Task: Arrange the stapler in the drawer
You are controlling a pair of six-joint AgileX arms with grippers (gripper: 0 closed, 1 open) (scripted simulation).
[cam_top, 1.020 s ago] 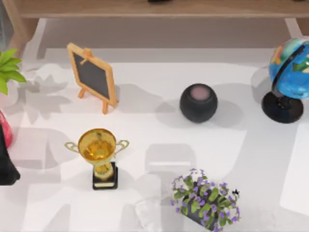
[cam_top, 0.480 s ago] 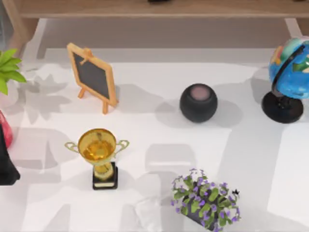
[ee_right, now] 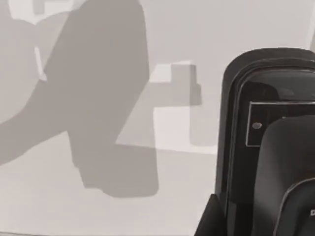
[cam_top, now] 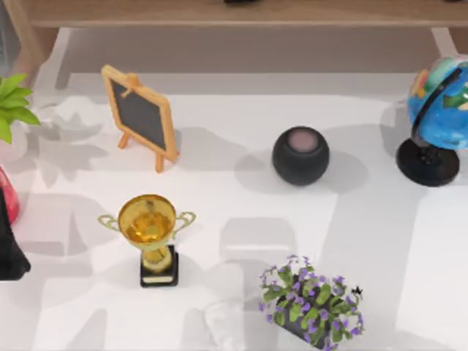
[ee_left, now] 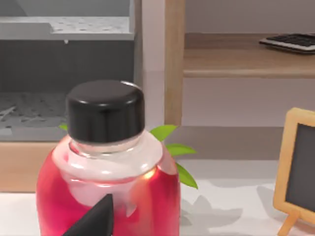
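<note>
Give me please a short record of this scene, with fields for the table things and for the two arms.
back left: small chalkboard easel
back middle: dark round speaker
right edge: globe
front left: gold trophy
front middle: purple flower pot
left edge: green plant; red bottle with black cap
behind the table: wooden shelf with a keyboard
left arm: close to the red bottle
right arm: over a black stapler on the white table

On the table (cam_top: 219, 190) the chalkboard (cam_top: 140, 115) stood behind the trophy (cam_top: 150, 235) — the speaker (cam_top: 300, 155) sat mid-table, the globe (cam_top: 439, 121) at the right edge, the flowers (cam_top: 311, 301) in front.
</note>
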